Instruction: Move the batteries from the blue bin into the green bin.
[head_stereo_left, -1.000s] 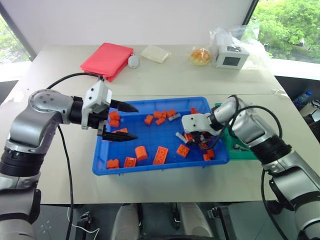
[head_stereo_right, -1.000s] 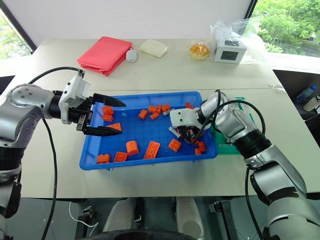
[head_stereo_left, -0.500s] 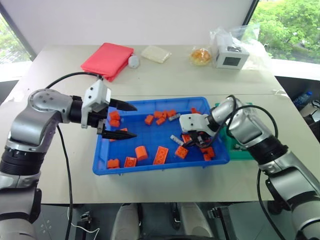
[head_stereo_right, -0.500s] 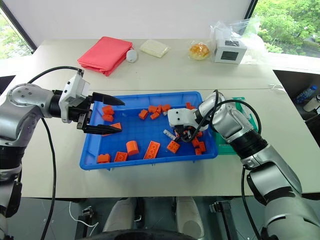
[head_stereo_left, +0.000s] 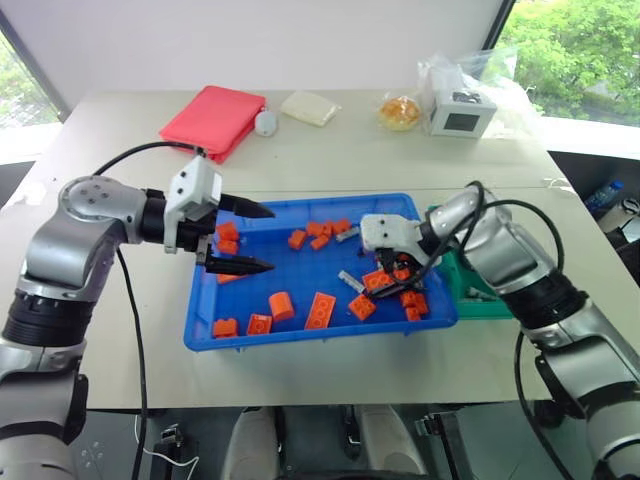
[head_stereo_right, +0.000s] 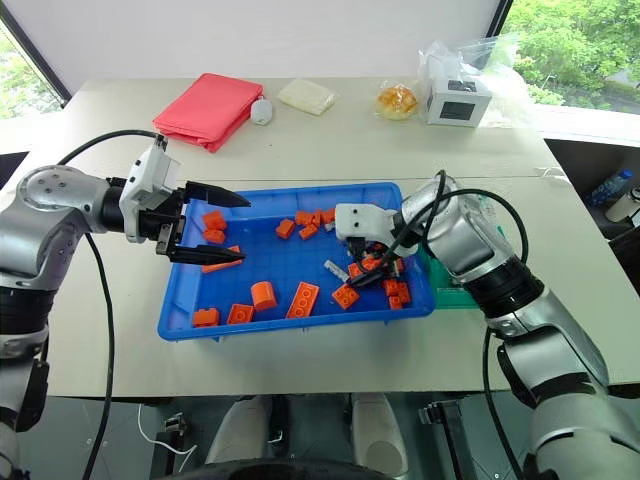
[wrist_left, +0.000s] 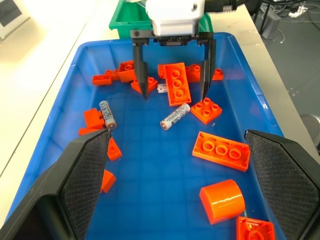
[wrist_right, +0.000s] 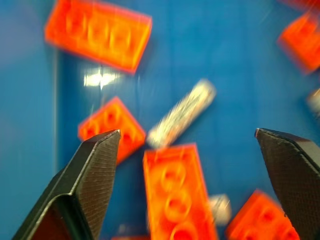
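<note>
Since a second ago the right gripper (wrist_left: 173, 95) has lifted a little and spread its black fingers wide; before, they were nearly together low among the bricks. It hangs empty above a silver-grey cylindrical battery (wrist_left: 175, 116) lying on the floor of the wide, shallow blue plastic bin (head_stereo_left: 300, 335), beside a long orange toy brick (wrist_left: 175, 84). Another battery (wrist_left: 107, 114) lies nearer the tray's far side. The left gripper (head_stereo_left: 240, 238) hovers over the tray's left end, fingers apart and empty. The small green plastic bin (head_stereo_left: 478, 296) sits against the tray's right end on the pale bench (head_stereo_left: 330, 155).
</note>
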